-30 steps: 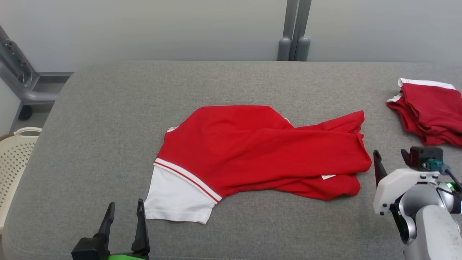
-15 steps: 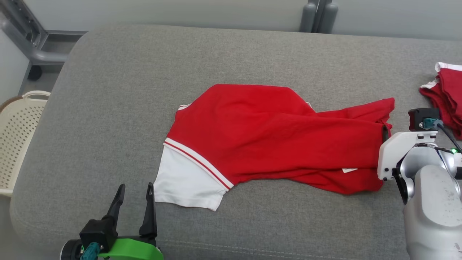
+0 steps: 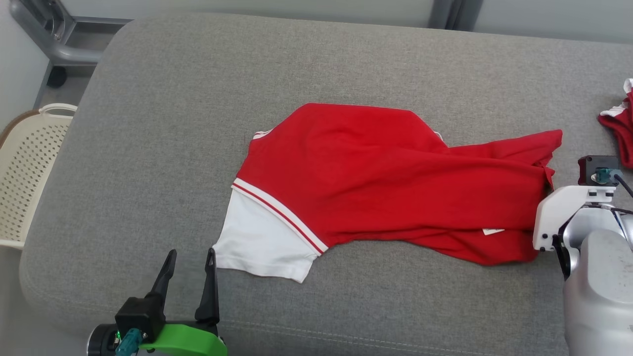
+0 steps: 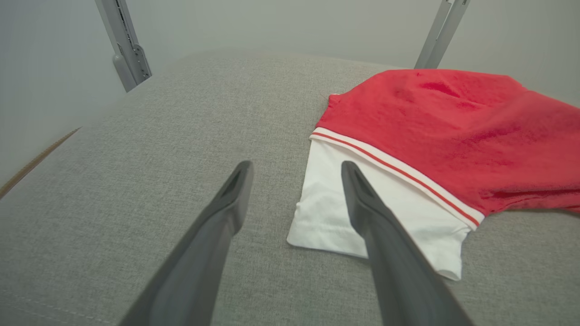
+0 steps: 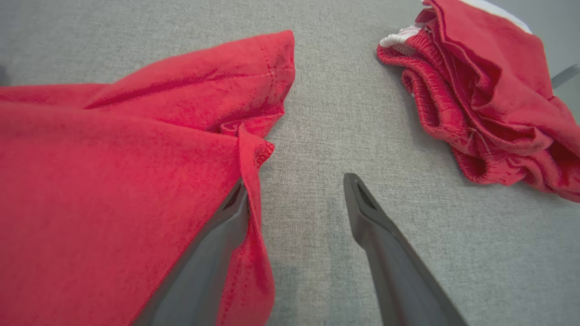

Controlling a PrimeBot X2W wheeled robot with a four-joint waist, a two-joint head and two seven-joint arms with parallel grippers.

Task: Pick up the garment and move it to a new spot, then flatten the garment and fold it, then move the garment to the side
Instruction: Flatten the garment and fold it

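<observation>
- We see the red garment lying crumpled across the middle of the head view on the grey padded surface, with its white sleeve spread toward the lower left.
- Our left gripper sits at the lower left of the head view with its jaws wide apart and holding nothing. In the left wrist view its right finger overlaps the sleeve's near edge, and we cannot tell whether it touches the cloth.
- Our right gripper is also spread wide. In the right wrist view the garment's red hem drapes against its left finger, while the other finger stands over bare grey fabric.
- A second pile of red cloth lies at the upper right of that view, apart from the garment.
- A pale perforated basket stands at the left edge of the head view, beside the surface.
</observation>
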